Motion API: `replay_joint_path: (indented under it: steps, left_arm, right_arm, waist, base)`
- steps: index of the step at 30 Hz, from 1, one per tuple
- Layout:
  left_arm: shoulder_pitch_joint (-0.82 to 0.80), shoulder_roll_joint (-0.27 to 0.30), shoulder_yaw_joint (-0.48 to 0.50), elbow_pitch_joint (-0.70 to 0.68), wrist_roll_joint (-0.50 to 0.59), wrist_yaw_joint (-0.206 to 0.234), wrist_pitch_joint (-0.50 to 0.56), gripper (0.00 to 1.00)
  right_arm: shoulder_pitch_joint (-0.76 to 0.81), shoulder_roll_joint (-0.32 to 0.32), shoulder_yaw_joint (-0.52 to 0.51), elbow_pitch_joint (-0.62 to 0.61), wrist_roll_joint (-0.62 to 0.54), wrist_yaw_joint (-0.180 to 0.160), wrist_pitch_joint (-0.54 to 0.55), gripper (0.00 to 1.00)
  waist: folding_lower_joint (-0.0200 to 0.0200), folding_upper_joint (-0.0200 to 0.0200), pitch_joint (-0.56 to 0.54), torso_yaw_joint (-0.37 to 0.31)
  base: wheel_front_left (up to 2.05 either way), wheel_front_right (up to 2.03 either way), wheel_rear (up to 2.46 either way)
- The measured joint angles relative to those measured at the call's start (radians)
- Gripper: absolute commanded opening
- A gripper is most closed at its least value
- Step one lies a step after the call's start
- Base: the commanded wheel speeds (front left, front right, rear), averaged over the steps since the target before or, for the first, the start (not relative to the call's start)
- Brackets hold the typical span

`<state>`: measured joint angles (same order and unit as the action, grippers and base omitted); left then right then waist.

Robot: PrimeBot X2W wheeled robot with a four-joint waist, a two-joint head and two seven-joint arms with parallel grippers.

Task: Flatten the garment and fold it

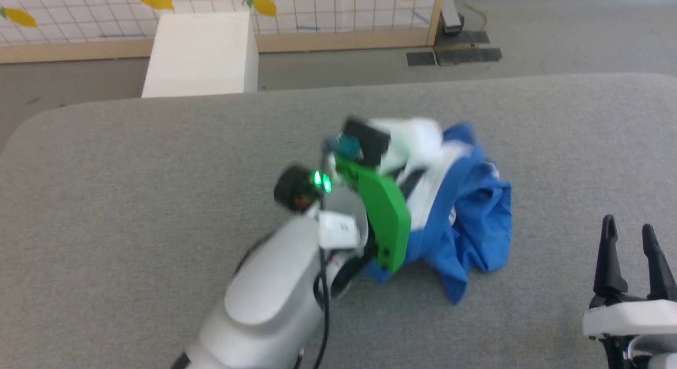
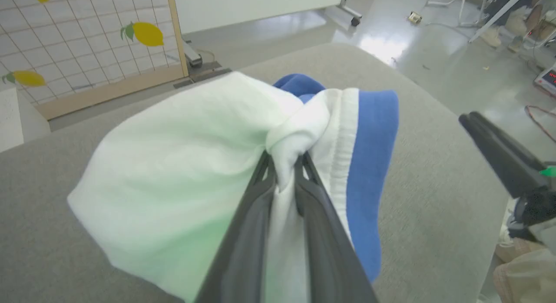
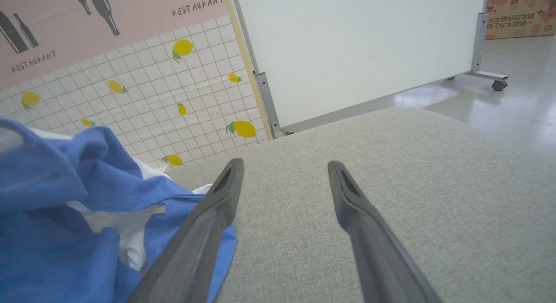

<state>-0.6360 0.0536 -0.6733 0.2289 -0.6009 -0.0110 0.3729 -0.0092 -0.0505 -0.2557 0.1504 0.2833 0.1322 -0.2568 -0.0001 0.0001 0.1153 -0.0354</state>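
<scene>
Early going: the shirt [image 1: 476, 215] lies bunched mid-table [image 1: 158, 173], nothing flattened or folded yet. The left end effector [image 2: 282, 157] pinches a white fold of it. The right end effector [image 1: 629, 231] hangs spread and empty, near the blue side.

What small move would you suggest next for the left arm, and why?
Probably lift the left gripper and draw it leftwards: its jaws are shut on a white fold of the garment, which lies crumpled on the table and needs spreading, while the right gripper stands open.
</scene>
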Motion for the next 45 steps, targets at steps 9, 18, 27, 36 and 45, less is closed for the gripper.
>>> replay_joint_path:
  steps: [9, 18, 27, 36, 45]
  left_arm:
    - [0.051, -0.001, -0.064, 0.296, -0.009, 0.039, -0.123, 1.0]
    - [0.009, 0.005, -0.012, 0.179, -0.072, 0.043, -0.255, 1.0]
    - [0.21, 0.143, 0.154, -0.067, -0.069, 0.163, -0.512, 1.0]
    - [0.566, 0.198, 0.352, -0.244, 0.002, 0.203, -0.627, 1.0]
    - [0.864, 0.017, 0.63, -0.35, 0.162, 0.07, -0.631, 1.0]
  right_arm:
    - [-0.038, 0.0, -0.007, 0.005, 0.016, 0.0, 0.0, 1.0]
    - [-0.026, 0.0, -0.024, 0.015, 0.014, 0.0, 0.0, 1.0]
    - [0.012, 0.0, -0.033, 0.002, 0.001, 0.0, 0.0, 1.0]
    - [0.031, 0.0, -0.032, -0.007, -0.003, 0.0, 0.0, 1.0]
    - [0.061, 0.0, -0.022, -0.008, -0.003, 0.0, 0.0, 1.0]
  waist:
    - [0.0, 0.0, 0.067, -0.052]
    - [0.0, 0.0, 0.017, -0.025]
    - [0.0, 0.0, -0.047, 0.021]
    - [0.0, 0.0, -0.069, 0.044]
    - [0.0, 0.0, -0.072, 0.049]
  base:
    - [0.0, 0.0, 0.0]
    - [0.0, 0.0, 0.0]
    - [0.0, 0.0, 0.0]
    - [0.0, 0.0, 0.0]
    - [0.0, 0.0, 0.0]
